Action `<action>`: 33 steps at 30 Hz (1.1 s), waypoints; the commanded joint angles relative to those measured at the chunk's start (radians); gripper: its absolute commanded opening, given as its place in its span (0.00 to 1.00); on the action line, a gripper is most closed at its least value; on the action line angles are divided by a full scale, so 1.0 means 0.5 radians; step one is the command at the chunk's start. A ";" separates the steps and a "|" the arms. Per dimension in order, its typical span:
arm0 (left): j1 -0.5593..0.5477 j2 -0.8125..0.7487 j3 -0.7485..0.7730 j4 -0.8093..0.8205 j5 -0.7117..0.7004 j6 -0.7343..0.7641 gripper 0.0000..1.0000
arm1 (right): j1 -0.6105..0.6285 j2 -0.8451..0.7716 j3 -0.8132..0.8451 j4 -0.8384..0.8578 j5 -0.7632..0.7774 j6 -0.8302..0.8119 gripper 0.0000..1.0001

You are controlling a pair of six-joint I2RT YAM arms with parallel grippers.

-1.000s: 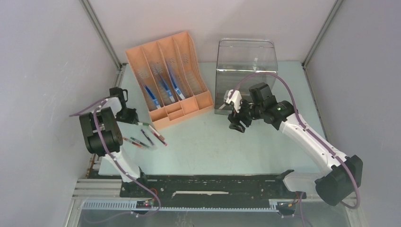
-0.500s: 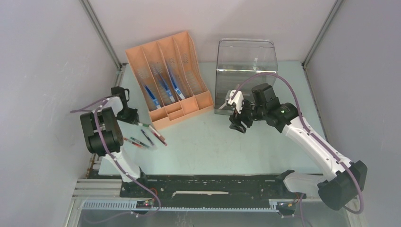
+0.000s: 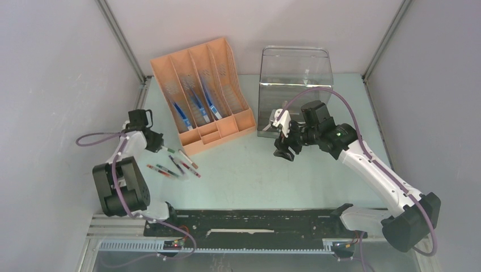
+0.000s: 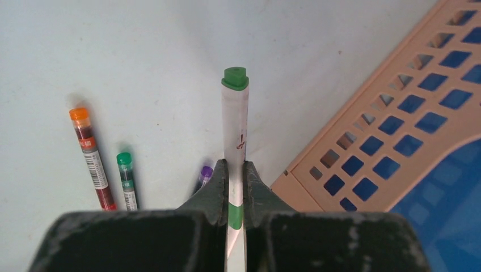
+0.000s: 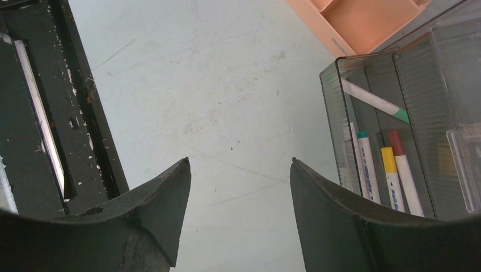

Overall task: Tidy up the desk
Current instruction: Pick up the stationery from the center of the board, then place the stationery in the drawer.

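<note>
My left gripper [image 4: 235, 165] is shut on a white marker with a green cap [image 4: 236, 127], whose cap end sticks out past the fingertips over the pale desk [image 3: 249, 170]. In the top view that gripper [image 3: 157, 145] hovers just left of the orange file organizer [image 3: 201, 96]. Below the marker lie an orange-capped red tube [image 4: 91, 156], a green-capped tube [image 4: 127, 180] and a purple-capped one [image 4: 205, 172]. My right gripper [image 5: 240, 162] stands open over bare desk with nothing between its fingers. In the top view it [image 3: 282, 148] sits at the front of the clear box [image 3: 295, 79].
The clear box [image 5: 397, 73] holds several markers, among them a yellow-capped one [image 5: 390, 177] and a red-capped one [image 5: 405, 173]. Loose pens [image 3: 173, 168] lie at the front left. The organizer holds blue folders [image 3: 195, 105]. A black rail strip [image 3: 255, 218] runs along the front edge.
The left arm's elbow has swung down and left; its gripper still holds the marker. The right gripper has barely shifted.
</note>
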State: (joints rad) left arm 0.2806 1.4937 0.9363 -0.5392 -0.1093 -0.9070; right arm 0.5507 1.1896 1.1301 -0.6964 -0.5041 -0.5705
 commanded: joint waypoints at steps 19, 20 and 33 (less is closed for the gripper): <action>-0.055 -1.546 -1.105 0.995 0.850 0.240 0.00 | 0.101 0.017 -0.001 0.033 -0.514 0.066 0.72; -0.079 -1.583 -1.141 1.057 0.906 0.226 0.00 | 0.100 0.019 -0.001 0.036 -0.546 0.078 0.72; -0.898 -1.742 -1.399 2.039 0.774 0.009 0.00 | 0.083 0.113 0.001 0.121 -0.850 0.272 0.72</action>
State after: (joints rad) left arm -0.0662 0.6209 0.2432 0.2676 0.3260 -0.8738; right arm 0.5934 1.2396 1.1301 -0.6781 -0.8734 -0.4858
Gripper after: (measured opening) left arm 0.067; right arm 0.721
